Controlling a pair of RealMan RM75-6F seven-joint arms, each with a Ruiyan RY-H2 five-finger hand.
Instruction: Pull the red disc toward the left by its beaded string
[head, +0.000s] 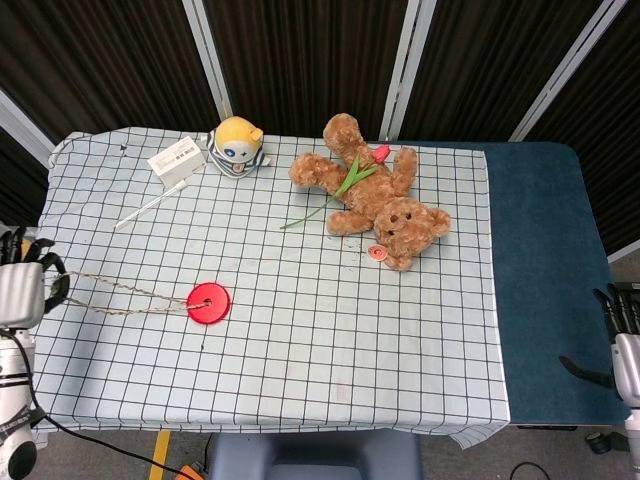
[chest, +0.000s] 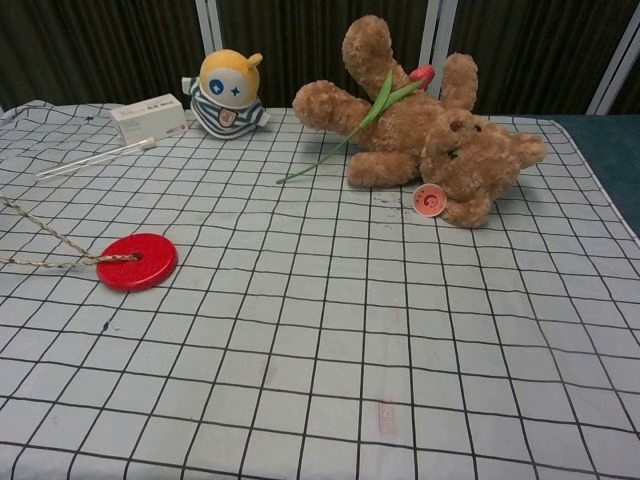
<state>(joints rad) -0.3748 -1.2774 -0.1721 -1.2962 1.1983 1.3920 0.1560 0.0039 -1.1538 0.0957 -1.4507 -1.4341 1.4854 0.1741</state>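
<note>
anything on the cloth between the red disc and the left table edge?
Only the beaded string crosses the bare checked cloth from the red disc to the left hand at the table's left edge.

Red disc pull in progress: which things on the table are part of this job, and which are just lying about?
Part of the job:
- red disc
- beaded string, running from the disc to the left hand
- left hand, holding the string at the table's left edge

Just lying about:
- teddy bear
- tulip lying on the bear
- yellow-headed doll
- white box
- white stick
</note>
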